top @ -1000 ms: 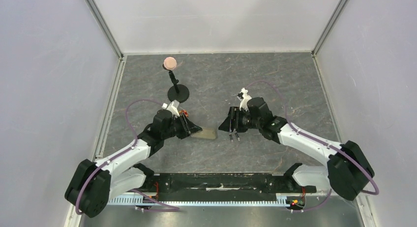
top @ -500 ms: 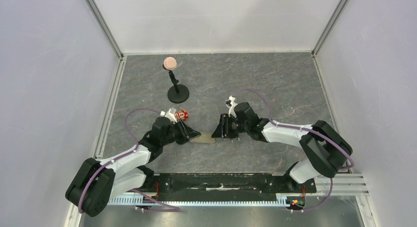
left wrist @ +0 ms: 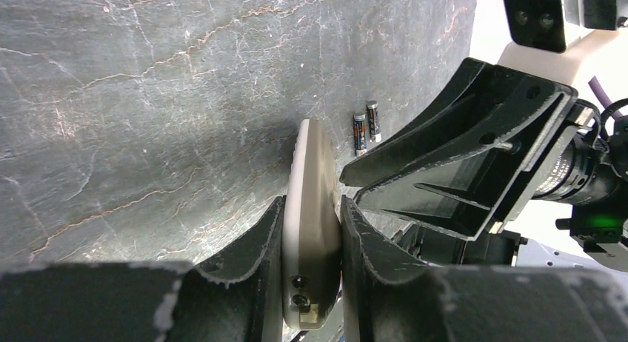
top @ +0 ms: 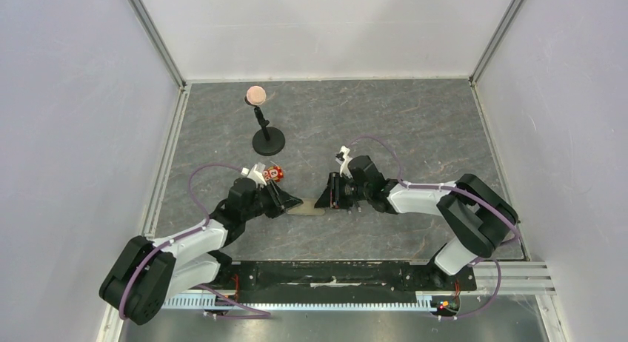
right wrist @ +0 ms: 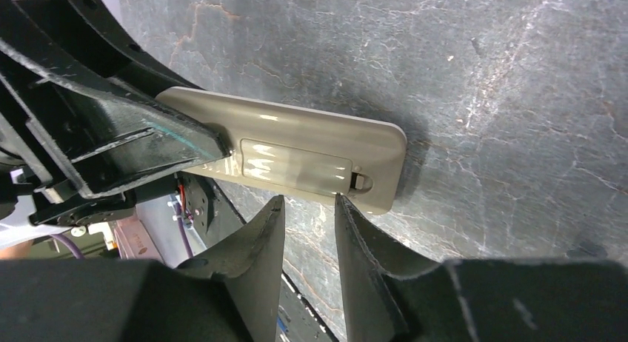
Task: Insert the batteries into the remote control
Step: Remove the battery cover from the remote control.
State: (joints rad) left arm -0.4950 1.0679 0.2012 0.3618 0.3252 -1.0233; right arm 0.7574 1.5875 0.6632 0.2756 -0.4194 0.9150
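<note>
The remote control (left wrist: pixel 311 231) is held on its thin edge by the left tool (left wrist: pixel 312 209), which is shut on it from both sides. The right tool (right wrist: pixel 309 209) is open only a little, with nothing in it, and is seen just below the cover (right wrist: pixel 296 161) and its small catch (right wrist: pixel 361 180). The cover is not yet off. If the catch is pushed too hard, the remote could be tipped or slid out of the grip. The batteries (left wrist: pixel 365 127) are seen side by side on the surface (left wrist: pixel 148 98), upper middle of the left wrist view, and could be knocked away.
</note>
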